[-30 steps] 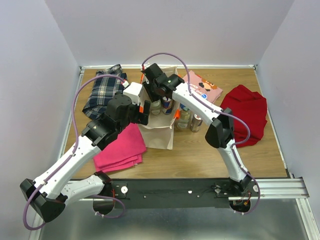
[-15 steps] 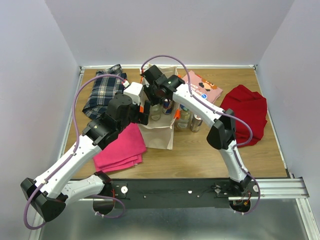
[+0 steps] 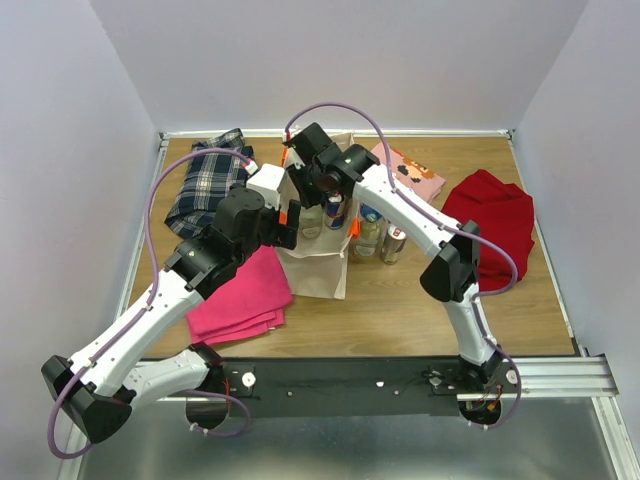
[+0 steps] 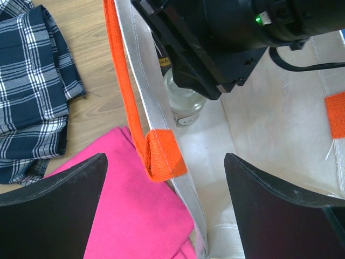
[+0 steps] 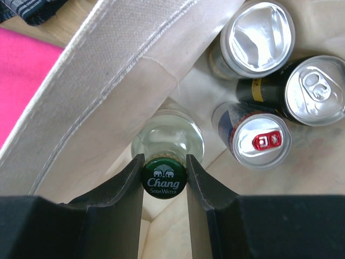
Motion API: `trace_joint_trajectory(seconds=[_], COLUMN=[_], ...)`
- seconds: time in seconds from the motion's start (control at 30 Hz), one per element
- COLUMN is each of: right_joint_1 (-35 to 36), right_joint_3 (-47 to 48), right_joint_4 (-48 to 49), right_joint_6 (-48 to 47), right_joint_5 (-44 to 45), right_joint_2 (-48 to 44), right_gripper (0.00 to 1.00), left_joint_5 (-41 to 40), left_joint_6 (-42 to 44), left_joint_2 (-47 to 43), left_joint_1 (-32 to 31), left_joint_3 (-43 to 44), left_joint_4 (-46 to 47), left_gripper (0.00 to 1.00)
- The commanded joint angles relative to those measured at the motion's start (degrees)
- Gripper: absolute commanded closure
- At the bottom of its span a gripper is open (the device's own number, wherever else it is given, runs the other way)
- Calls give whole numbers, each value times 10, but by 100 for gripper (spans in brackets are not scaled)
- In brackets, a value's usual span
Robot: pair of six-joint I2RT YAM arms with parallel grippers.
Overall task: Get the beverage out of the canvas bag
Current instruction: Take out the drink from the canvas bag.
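The beige canvas bag (image 3: pixel 318 262) with orange handles (image 4: pixel 131 102) stands open at mid-table. Inside it stands a clear glass bottle (image 5: pixel 167 135) with a green Chang cap, the beverage. My right gripper (image 5: pixel 164 162) reaches down into the bag and is shut on the bottle's cap, one finger on each side. The same bottle (image 4: pixel 185 106) shows under the right wrist in the left wrist view. My left gripper (image 4: pixel 164 162) is open and straddles the bag's left wall, one finger over the pink cloth and one inside the bag.
Three cans (image 5: pixel 260 141) stand in the bag beside the bottle. Bottles and a can (image 3: pixel 380 238) stand just right of the bag. A folded pink cloth (image 3: pixel 240 295), a plaid cloth (image 3: pixel 205 185), a pink box (image 3: pixel 410 175) and a red cloth (image 3: pixel 490 225) lie around it.
The right arm's elbow has swung slightly right and toward the near edge while its gripper stays in the bag. The left arm has not moved.
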Motion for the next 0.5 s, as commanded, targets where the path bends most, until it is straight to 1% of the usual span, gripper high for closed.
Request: trace_joint_trajectory(seconds=[0.0,0.47], right_joint_1=[7,8], right_joint_3=[49,33], right_joint_4=[10,12], right_joint_6=[8,16], right_joint_5=[-21,-43], right_joint_2=[-44,-60], right_gripper=[99,99], left_joint_5=[-14,-22], left_joint_6=[-13,-16], left_joint_2=[-4,-7], left_joint_1=[3,3], left_joint_3=[20,23], left_joint_4=[-2,-12], left_gripper=[1,1])
